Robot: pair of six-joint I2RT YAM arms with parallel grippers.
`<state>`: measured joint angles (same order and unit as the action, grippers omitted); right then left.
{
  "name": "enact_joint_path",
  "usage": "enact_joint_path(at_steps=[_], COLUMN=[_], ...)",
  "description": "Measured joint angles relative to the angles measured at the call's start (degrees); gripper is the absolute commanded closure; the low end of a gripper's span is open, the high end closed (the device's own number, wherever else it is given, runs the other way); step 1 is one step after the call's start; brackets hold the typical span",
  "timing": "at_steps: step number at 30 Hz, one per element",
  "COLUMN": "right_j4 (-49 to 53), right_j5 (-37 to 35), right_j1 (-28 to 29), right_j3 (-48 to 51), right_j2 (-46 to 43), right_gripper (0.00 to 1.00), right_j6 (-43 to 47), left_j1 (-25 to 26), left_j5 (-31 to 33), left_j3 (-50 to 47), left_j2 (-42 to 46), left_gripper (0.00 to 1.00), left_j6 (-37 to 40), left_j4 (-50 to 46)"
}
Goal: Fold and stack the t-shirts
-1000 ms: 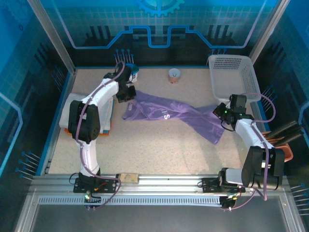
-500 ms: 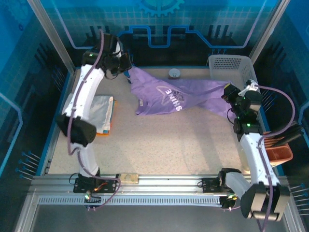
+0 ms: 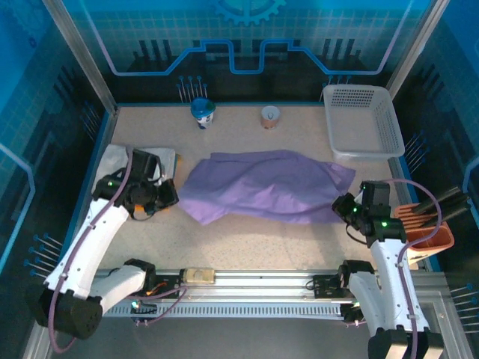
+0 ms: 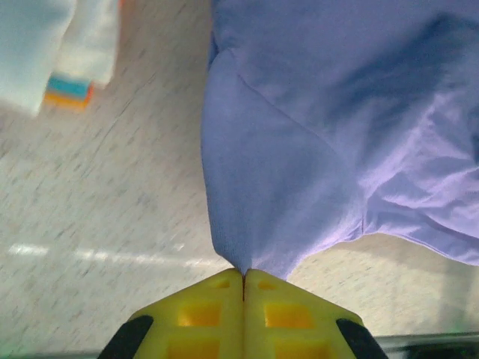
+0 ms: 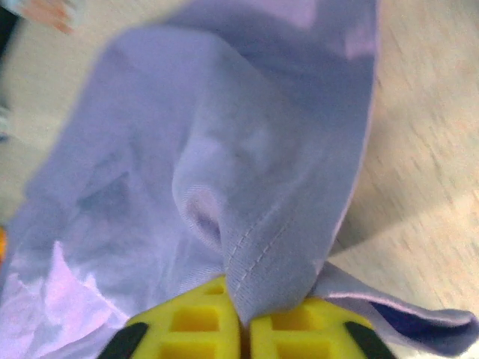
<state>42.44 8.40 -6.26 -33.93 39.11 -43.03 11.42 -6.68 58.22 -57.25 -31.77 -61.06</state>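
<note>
The lavender-purple t-shirt is held spread over the middle of the table, and no print shows on it. My left gripper is shut on its left corner, well above the table; in the left wrist view the cloth runs out from between the closed yellow fingertips of that gripper. My right gripper is shut on the shirt's right edge, with a stitched hem pinched in the right gripper. A folded white t-shirt lies at the left, with an orange edge under the white t-shirt.
A white lattice basket stands at the back right. A blue cup and a small cup stand along the back edge. An orange-brown holder sits off the table's right side, beside my right arm.
Both arms lifted the purple shirt toward the back, then came forward, holding it spread over the middle. Its print no longer shows. Both grippers sit nearer the front.
</note>
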Motion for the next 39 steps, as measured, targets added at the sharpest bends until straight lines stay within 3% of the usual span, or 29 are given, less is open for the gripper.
enact_joint_path(at_steps=[2,4,7,9,12,15,20,25,33,39], right_j4=[3.8,5.6,6.9,6.8,5.7,2.3,-6.1,-11.8,-16.4,-16.7], right_j5=[-0.4,-0.4,-0.9,-1.8,-3.2,-3.9,-1.6,0.2,2.2,3.3], right_j1=[0.0,0.0,0.2,0.4,0.4,0.4,0.7,4.0,5.6,5.6], right_j3=[0.3,0.3,0.3,0.3,0.2,0.2,-0.5,-4.2,-7.6,-9.5], right_j2=[-0.9,-1.3,-0.6,0.5,2.9,6.4,16.1,25.2,30.3,32.9], right_gripper=[0.36,0.21,0.09,0.08,0.1,0.13,0.12,0.11,0.11,0.11], right_j6=[0.3,0.6,1.0,1.3,1.7,2.1,3.5,6.3,8.6,10.4], left_j1=[0.0,0.0,0.0,0.0,0.0,0.0,0.0,0.0,0.0,0.0], left_j5=[0.7,1.5,2.8,3.3,3.5,3.5,3.4,3.0,3.0,2.8], left_j3=[-2.0,-3.2,-4.7,-5.7,-6.7,-6.5,-0.2,9.2,26.3,38.7], left_j2=[2.0,3.2,3.6,3.6,3.5,2.5,-4.5,-16.1,-41.9,-59.3], left_gripper=[1.0,1.0,0.95,0.76,0.58,0.51,0.46,0.41,0.39,0.38], left_j6=[-0.4,-0.9,-1.2,-1.3,-1.6,-1.4,-0.9,1.0,6.5,10.2], left_j4=[-1.9,-3.3,-4.7,-5.2,-5.6,-5.1,-2.4,6.4,16.2,16.8])
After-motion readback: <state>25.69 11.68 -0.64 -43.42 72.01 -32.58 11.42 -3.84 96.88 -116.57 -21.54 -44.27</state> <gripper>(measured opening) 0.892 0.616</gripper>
